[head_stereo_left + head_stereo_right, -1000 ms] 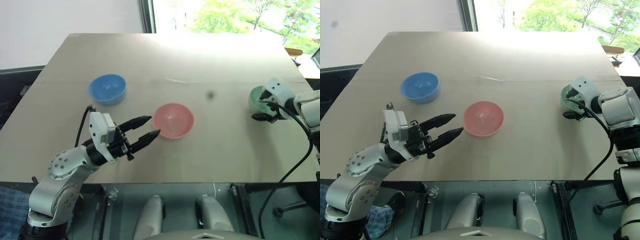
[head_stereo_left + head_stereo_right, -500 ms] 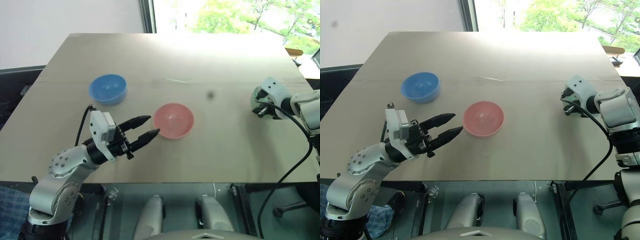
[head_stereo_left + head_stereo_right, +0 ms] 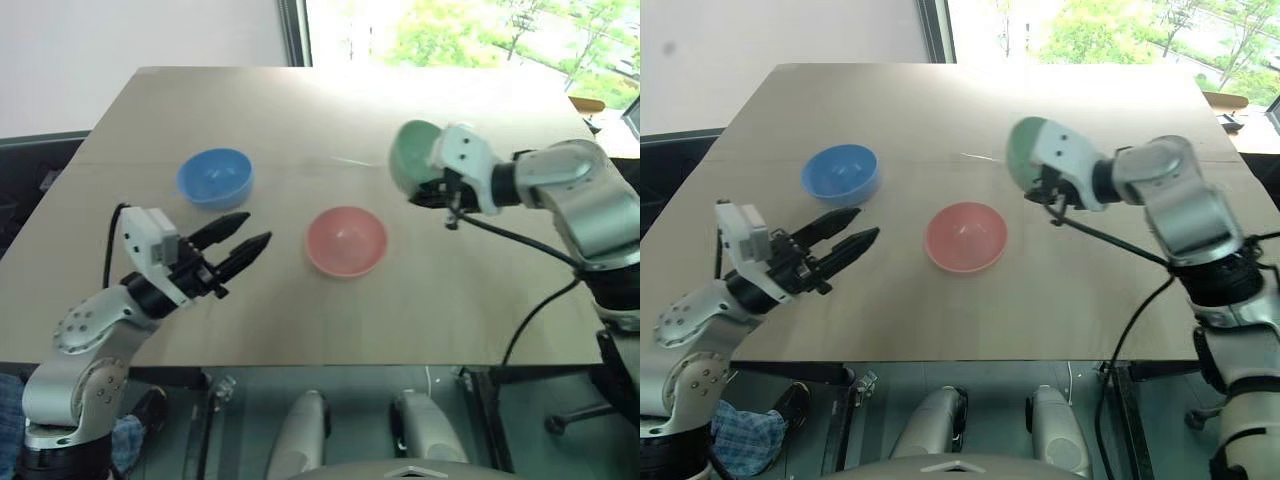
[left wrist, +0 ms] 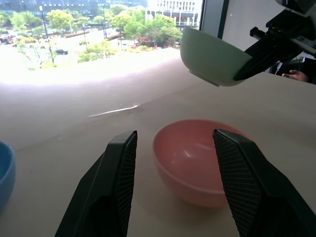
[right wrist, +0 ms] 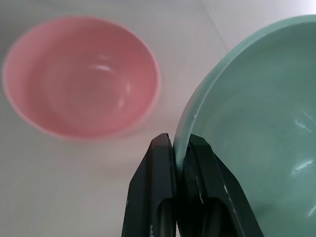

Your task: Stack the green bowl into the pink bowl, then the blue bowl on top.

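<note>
My right gripper [image 3: 428,192] is shut on the rim of the green bowl [image 3: 412,152] and holds it tilted in the air, above the table and to the right of and behind the pink bowl [image 3: 346,241]. In the right wrist view its fingers [image 5: 160,163] pinch the green rim [image 5: 197,113], with the pink bowl [image 5: 81,76] below. The pink bowl stands upright and empty at the table's middle. At the back left sits the blue bowl [image 3: 214,177]. My left gripper [image 3: 256,228] hovers open, left of the pink bowl [image 4: 197,158] and pointing at it.
The tan table [image 3: 300,100] ends in a front edge near my arms, with a drop to the floor beyond it. A thin pale sliver [image 3: 350,160] lies on the table behind the pink bowl. A window runs along the far side.
My right gripper shut on the green bowl at the right edge, lifted it and carried it left towards the pink bowl. My left gripper drew back to the left, away from the pink bowl.
</note>
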Controlling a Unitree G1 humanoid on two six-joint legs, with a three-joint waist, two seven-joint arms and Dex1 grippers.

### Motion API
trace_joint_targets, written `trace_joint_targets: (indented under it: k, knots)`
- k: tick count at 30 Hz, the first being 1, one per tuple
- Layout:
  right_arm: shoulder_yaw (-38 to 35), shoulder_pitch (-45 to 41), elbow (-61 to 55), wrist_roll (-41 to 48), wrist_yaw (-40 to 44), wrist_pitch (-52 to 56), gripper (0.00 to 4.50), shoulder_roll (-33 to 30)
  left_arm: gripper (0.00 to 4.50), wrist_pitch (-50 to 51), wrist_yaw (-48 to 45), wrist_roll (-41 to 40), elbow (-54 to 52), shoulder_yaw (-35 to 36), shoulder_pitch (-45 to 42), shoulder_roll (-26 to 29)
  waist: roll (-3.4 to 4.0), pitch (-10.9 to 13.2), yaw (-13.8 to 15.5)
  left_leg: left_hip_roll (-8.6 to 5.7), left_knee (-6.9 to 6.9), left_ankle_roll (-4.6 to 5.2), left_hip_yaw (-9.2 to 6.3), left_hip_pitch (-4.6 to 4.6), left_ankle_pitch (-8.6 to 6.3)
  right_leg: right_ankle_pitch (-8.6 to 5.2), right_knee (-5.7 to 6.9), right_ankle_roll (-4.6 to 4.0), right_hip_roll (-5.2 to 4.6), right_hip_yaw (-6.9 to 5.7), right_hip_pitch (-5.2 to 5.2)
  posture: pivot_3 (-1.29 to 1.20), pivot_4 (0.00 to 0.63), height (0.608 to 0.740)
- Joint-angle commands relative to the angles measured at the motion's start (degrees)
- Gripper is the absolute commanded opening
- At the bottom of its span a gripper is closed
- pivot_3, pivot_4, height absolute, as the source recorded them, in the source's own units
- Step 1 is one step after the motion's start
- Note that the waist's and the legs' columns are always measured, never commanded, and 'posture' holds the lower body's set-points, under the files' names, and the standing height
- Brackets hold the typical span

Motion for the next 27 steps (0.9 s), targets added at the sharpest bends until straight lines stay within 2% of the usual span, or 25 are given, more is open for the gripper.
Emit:
trace_joint_targets:
  k: [1, 6, 10, 13, 16, 17, 18, 22, 25, 27]
  knots:
    - [4.06, -2.29, -6.53, -0.19, 0.93, 0.48, 0.08, 1.12, 2.58, -3.03, -3.07, 1.86, 1.67, 1.89, 1.04, 1.29, 0.00, 0.00, 0.25, 0.00, 0.00, 0.00, -0.02, -0.01, 0.00, 0.00, -0.01, 0.00, 0.00, -0.02, 0.00, 0.00, 0.150, 0.740]
    - [12.86, -1.75, -12.27, -4.02, 2.80, -3.00, 0.08, 0.28, 2.58, -3.21, -2.89, 1.46, 2.87, 2.29, 0.41, 0.85, 0.00, 0.00, 0.45, -0.06, 0.02, 0.00, -0.14, -0.20, 0.00, 0.00, -0.07, 0.00, -0.11, -0.16, -0.08, 0.00, 0.150, 0.740]
    - [13.54, -1.96, -13.62, -4.15, 3.22, -4.08, 0.08, 0.51, 2.58, -3.25, -2.55, 1.66, 2.30, 1.79, 0.57, 0.56, -0.01, 0.00, 0.22, -0.06, 0.02, -0.01, -0.15, -0.18, 0.00, 0.00, -0.02, 0.00, -0.11, -0.17, -0.09, 0.00, 0.150, 0.740]
    - [11.70, -2.17, -14.12, -3.36, 1.45, -1.89, 0.92, 2.51, 2.58, -3.41, -2.63, 1.87, 2.00, 1.74, 1.18, 0.29, -0.01, -0.01, 0.09, -0.06, 0.02, -0.01, -0.15, -0.15, 0.00, 0.00, 0.00, 0.00, -0.11, -0.16, -0.07, 0.00, 0.150, 0.740]
    - [9.25, -3.38, -12.90, -2.72, -1.09, 1.80, 2.16, 4.98, 2.58, -3.44, -2.54, 1.90, 2.16, 1.89, 1.13, 0.07, -0.01, -0.01, -0.06, -0.06, 0.02, -0.01, -0.14, -0.14, 0.00, 0.00, 0.02, 0.00, -0.10, -0.15, -0.09, 0.00, 0.150, 0.740]
    - [8.53, -3.74, -12.84, -2.17, -1.07, 2.66, 2.16, 5.18, 2.58, -3.53, -2.55, 1.99, 2.24, 1.87, 1.11, -0.01, -0.01, 0.00, -0.02, -0.05, 0.02, -0.01, -0.14, -0.13, 0.00, 0.00, 0.03, 0.00, -0.10, -0.16, -0.08, 0.00, 0.150, 0.740]
    - [6.63, -3.89, -12.70, -0.96, -1.72, 4.22, 2.16, 6.03, 2.58, -3.63, -2.53, 2.13, 2.22, 1.72, 1.08, -0.12, -0.01, 0.00, 0.00, -0.05, 0.02, -0.01, -0.15, -0.14, 0.00, 0.00, 0.03, 0.00, -0.10, -0.16, -0.09, 0.00, 0.150, 0.740]
    - [-9.21, -1.52, -11.62, 8.12, -4.69, 12.28, 2.16, 9.53, 2.58, -4.03, -2.22, 2.55, 2.30, 1.84, 0.47, -0.16, -0.03, -0.02, 0.33, -0.06, 0.02, -0.01, -0.16, -0.15, 0.00, 0.00, 0.01, -0.01, -0.11, -0.17, -0.07, 0.00, 0.150, 0.740]
    - [-16.93, 1.20, -11.75, 13.13, -4.21, 13.63, 2.16, 7.96, 2.58, -4.47, -1.34, 3.61, 3.07, 2.11, -0.28, 0.04, -0.07, -0.04, 0.61, -0.11, 0.02, 0.00, -0.19, -0.18, 0.00, 0.00, -0.02, -0.01, -0.15, -0.21, -0.04, 0.00, 0.150, 0.740]
    - [-25.45, 5.44, -11.20, 17.61, -1.67, 11.27, 2.16, 5.11, 2.58, -7.09, 1.38, 10.71, 6.81, 0.30, -2.08, 1.15, -0.07, -0.04, 1.13, -0.12, 0.02, 0.00, -0.18, -0.18, 0.00, 0.00, -0.04, -0.01, -0.16, -0.22, -0.03, 0.00, 0.150, 0.740]
